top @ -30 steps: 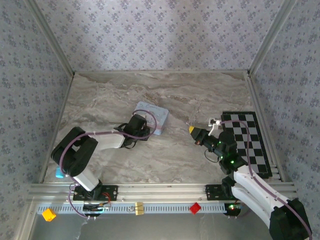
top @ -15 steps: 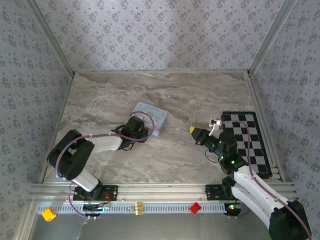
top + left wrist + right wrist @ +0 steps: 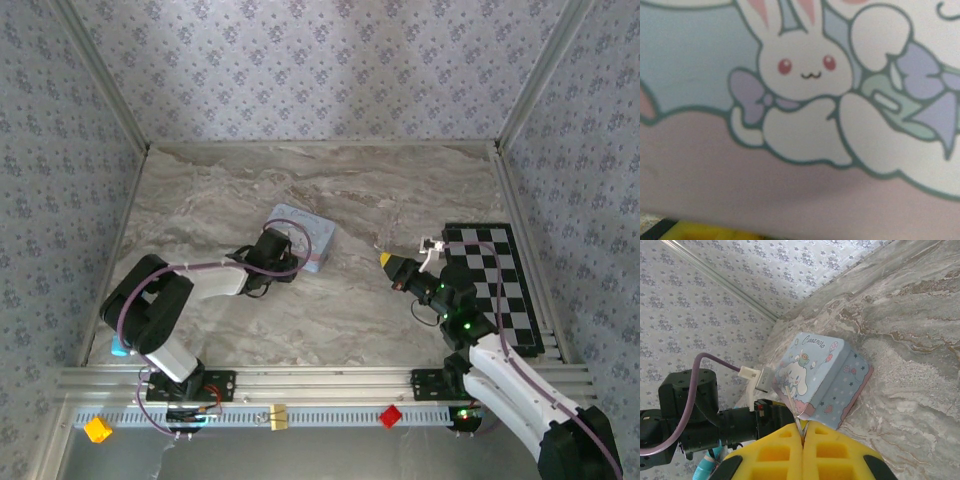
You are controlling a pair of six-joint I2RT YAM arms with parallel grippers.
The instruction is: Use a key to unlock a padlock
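A light-blue tin (image 3: 308, 233) with a cartoon rabbit lies mid-table. In the right wrist view the tin (image 3: 822, 375) lies flat. My left gripper (image 3: 288, 256) is at its near-left corner and is part open. The rabbit picture on the tin (image 3: 805, 70) sits very close in the left wrist view, with one yellow finger (image 3: 700, 233) at the bottom edge. My right gripper (image 3: 386, 261) is to the tin's right. Its yellow fingers (image 3: 775, 450) are pressed together on a thin metal key (image 3: 799, 423) that points toward the tin. The padlock is hidden.
A black-and-white checkerboard mat (image 3: 500, 285) lies along the right wall beside my right arm. A teal object (image 3: 120, 348) sits by the left arm's base. Small yellow (image 3: 97, 429) and red (image 3: 390, 416) blocks rest on the front rail. Patterned walls enclose the table.
The left gripper and the tin shifted slightly, and the tin turned a little at its near-left corner. The right gripper with the key has stayed in place.
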